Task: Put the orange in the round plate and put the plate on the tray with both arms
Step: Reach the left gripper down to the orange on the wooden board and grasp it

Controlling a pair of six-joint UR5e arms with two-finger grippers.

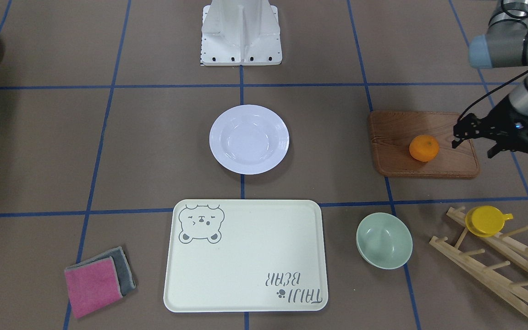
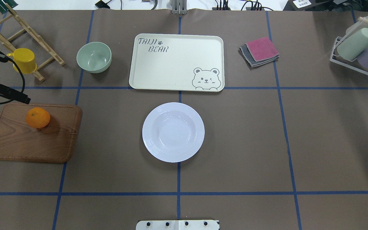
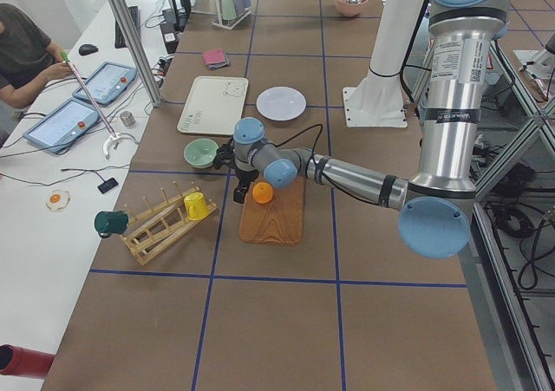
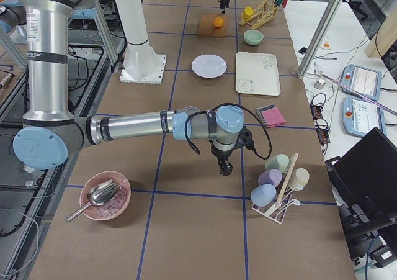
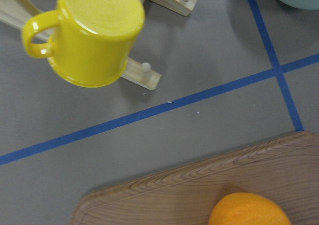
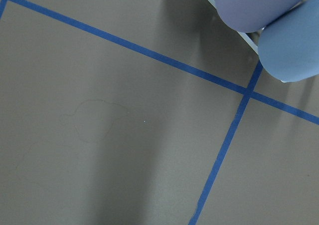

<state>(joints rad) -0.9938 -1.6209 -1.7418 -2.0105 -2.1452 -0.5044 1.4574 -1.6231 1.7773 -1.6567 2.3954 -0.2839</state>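
The orange (image 1: 424, 148) rests on a brown wooden board (image 1: 397, 137), apart from the plate. The white round plate (image 1: 249, 139) sits empty at mid-table, and the cream bear tray (image 1: 245, 256) lies empty beyond it from the robot's side. My left gripper (image 1: 475, 147) hovers open just beside the orange, over the board's edge, holding nothing. The left wrist view catches the orange (image 5: 249, 212) at its bottom edge. My right gripper (image 4: 224, 165) shows only in the exterior right view, low over bare table near a cup rack; it is open.
A pale-green bowl (image 1: 384, 240) stands beside the tray. A yellow cup (image 1: 486, 220) hangs on a wooden rack (image 1: 497, 266). Folded pink and grey cloths (image 1: 99, 279) lie at the tray's other side. A cup rack (image 2: 359, 51) and a pink bowl (image 4: 102, 196) stand on the robot's right.
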